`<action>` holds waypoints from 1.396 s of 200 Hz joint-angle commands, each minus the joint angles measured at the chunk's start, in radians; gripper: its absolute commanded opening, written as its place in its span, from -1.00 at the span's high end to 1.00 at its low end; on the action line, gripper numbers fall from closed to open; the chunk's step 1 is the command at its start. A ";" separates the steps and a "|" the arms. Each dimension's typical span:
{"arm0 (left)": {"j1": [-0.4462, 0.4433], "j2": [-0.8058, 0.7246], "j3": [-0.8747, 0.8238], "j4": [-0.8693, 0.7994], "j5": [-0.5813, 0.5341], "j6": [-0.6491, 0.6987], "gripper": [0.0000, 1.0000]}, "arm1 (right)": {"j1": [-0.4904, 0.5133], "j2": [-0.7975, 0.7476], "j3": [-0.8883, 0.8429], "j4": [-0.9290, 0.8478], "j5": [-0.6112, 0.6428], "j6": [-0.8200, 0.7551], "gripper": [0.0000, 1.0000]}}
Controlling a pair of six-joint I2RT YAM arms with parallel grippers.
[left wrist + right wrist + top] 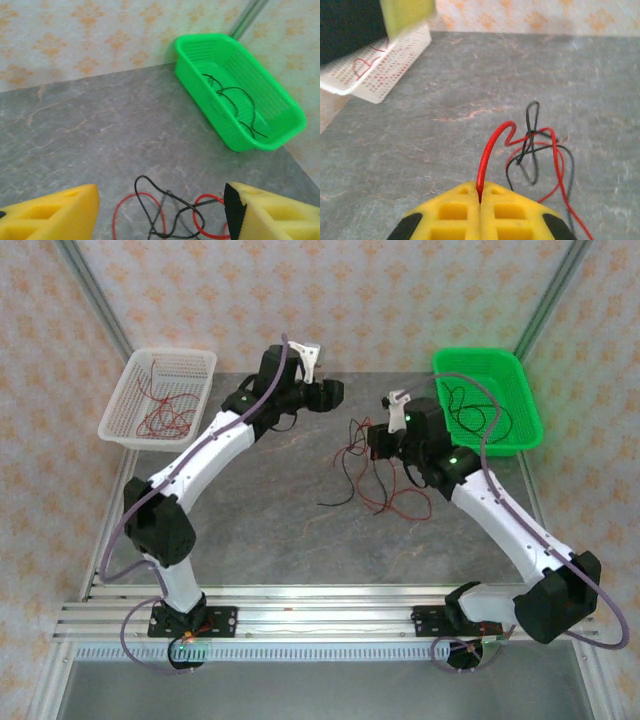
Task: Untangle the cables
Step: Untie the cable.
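My right gripper (480, 197), lower centre, is clamped on a red cable (484, 157). My left gripper (161, 200) stands apart, framing the tangled cables (162, 212) at bottom centre.

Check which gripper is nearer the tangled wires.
Right. The right gripper is shut on a red wire of the tangle; the left gripper hovers open above it.

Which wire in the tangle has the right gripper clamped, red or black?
A red wire: it arches up out of the right gripper, which is shut on it. The black wires beside it lie loose, ungripped.
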 commanded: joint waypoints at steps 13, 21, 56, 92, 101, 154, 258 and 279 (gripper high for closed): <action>-0.064 -0.150 -0.175 0.231 -0.063 0.079 -0.27 | -0.063 -0.003 0.104 -0.107 -0.173 -0.152 1.00; -0.079 -0.183 -0.224 0.268 -0.065 0.097 -0.26 | -0.077 -0.002 0.119 -0.110 -0.206 -0.169 1.00; -0.137 -0.310 -0.408 0.409 -0.087 0.171 -0.26 | -0.124 0.015 0.186 -0.144 -0.372 -0.259 1.00; -0.209 -0.339 -0.472 0.478 -0.214 0.270 -0.32 | -0.130 0.031 0.236 -0.167 -0.465 -0.302 1.00; -0.226 -0.329 -0.477 0.491 -0.244 0.298 -0.32 | -0.131 0.031 0.244 -0.163 -0.478 -0.294 1.00; -0.249 -0.222 -0.545 0.707 -0.388 0.366 -0.28 | -0.130 0.018 0.262 -0.139 -0.508 -0.216 1.00; -0.230 -0.033 -0.613 0.842 -0.392 0.289 0.09 | -0.130 -0.063 0.325 -0.121 -0.459 -0.054 1.00; -0.212 0.007 -0.632 0.868 -0.372 0.248 0.16 | -0.131 -0.073 0.353 -0.122 -0.436 -0.027 1.00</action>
